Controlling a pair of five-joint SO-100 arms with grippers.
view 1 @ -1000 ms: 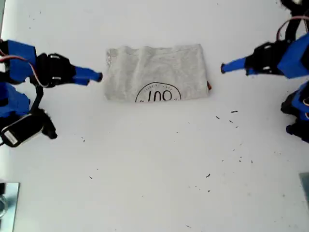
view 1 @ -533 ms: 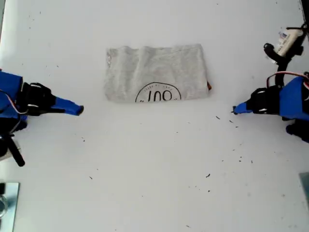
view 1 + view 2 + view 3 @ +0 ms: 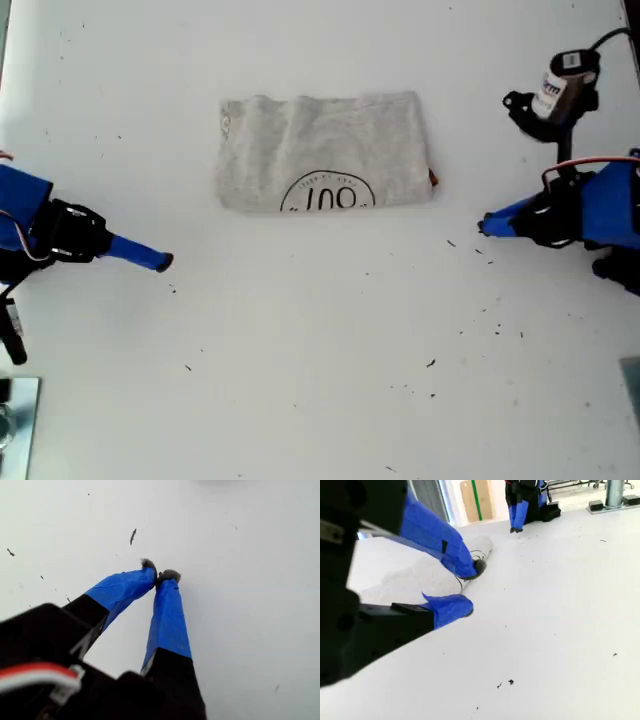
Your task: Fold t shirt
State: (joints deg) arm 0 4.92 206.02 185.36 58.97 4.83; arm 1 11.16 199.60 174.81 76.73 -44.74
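One limp, light t shirt (image 3: 320, 150) is lying folded (pinch an edge); my first end effector (image 3: 159, 575) is hanging tips-together, my second end effector (image 3: 472, 586) gaping apart.

Table: flat white table top (image 3: 320, 380).
On it: folded grey cloth t shirt with black round print (image 3: 322, 152); tiny dark specks (image 3: 431, 363).

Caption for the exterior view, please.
Folded grey t shirt lies on the white table, two blue-tipped arms clear of it at either side.
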